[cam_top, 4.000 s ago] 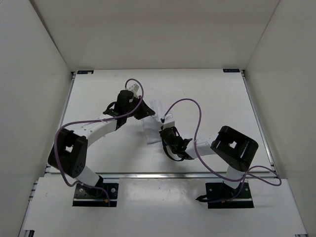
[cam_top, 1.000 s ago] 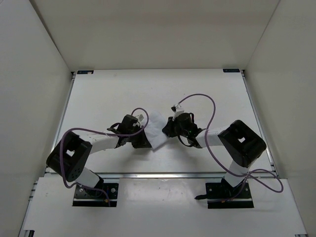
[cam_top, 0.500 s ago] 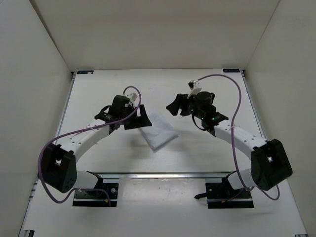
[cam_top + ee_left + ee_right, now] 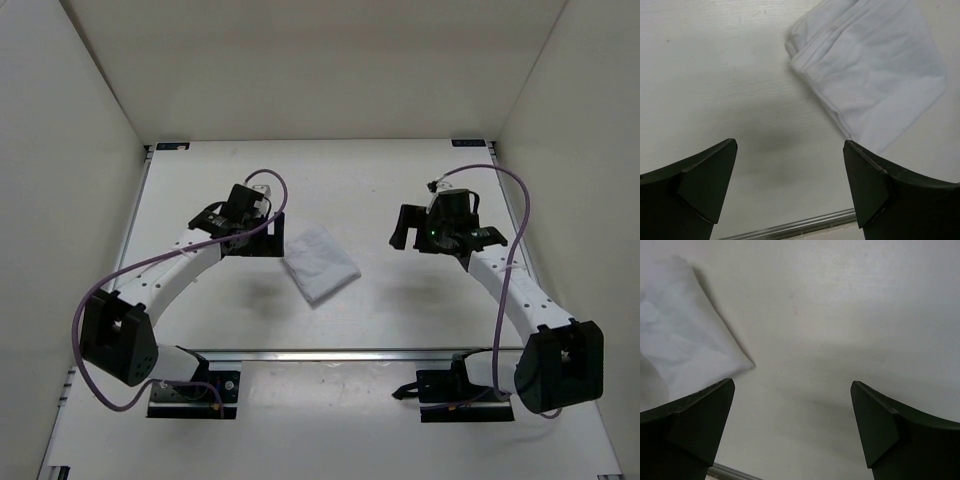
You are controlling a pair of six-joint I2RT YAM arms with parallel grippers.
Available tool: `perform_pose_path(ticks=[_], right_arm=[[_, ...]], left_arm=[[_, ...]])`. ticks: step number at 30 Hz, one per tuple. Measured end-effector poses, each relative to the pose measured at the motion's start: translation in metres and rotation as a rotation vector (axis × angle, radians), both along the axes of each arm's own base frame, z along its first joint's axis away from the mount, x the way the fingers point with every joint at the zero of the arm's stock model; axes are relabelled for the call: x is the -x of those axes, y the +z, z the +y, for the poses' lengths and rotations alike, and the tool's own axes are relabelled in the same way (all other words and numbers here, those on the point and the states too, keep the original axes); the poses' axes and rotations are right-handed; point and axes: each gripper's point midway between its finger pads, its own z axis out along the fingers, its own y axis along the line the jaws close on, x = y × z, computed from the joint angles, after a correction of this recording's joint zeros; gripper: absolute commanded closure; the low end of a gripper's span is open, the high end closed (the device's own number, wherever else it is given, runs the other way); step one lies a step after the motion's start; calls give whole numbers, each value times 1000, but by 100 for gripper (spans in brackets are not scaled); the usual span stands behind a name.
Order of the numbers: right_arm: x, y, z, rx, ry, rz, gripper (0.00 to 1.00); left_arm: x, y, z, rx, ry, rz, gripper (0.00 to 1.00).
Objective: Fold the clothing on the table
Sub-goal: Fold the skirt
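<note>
The clothing (image 4: 320,263) lies on the table (image 4: 430,180) as a small, flat, folded white bundle, midway between the two arms. My left gripper (image 4: 268,240) hovers just left of it, open and empty. In the left wrist view the clothing (image 4: 870,75) fills the upper right, beyond the open left gripper (image 4: 790,145), with bare table between the fingers. My right gripper (image 4: 403,228) is open and empty, farther off to the clothing's right. The right wrist view catches one corner of the clothing (image 4: 675,345) at the left edge, past the open right gripper (image 4: 792,384).
White walls (image 4: 90,150) enclose the table on three sides. A silver metal rail (image 4: 330,353) runs along the near edge in front of the arm bases. Purple cables (image 4: 505,200) loop off both arms.
Both grippers have gone from shut to open and let go of the clothing. Both arms have swung outward and back from it. The clothing now lies alone on the table.
</note>
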Motion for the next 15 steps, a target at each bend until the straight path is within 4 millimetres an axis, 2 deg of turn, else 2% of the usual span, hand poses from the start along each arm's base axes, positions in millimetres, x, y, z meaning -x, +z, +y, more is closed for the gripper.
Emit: perform_pose_path(ticks=[4, 6, 9, 10, 11, 12, 14, 15], right_arm=[[28, -31, -7, 64, 15, 98, 1], [36, -39, -10, 63, 16, 128, 1], [38, -41, -13, 48, 13, 142, 1], [37, -39, -12, 43, 17, 135, 5], [36, -37, -7, 35, 33, 131, 11], [35, -35, 0, 26, 59, 123, 20], [26, -25, 20, -15, 117, 98, 25], [18, -20, 31, -44, 146, 87, 56]], left_arm=[[15, 1, 8, -2, -2, -8, 1], [18, 5, 8, 4, -5, -22, 2], [22, 9, 5, 25, -13, -42, 2], [22, 11, 4, 36, -13, -47, 9], [22, 13, 1, 52, -13, -55, 27], [21, 16, -2, 71, -14, -64, 37], [17, 22, -9, 107, -19, -87, 67], [15, 24, -13, 125, -24, -100, 72]])
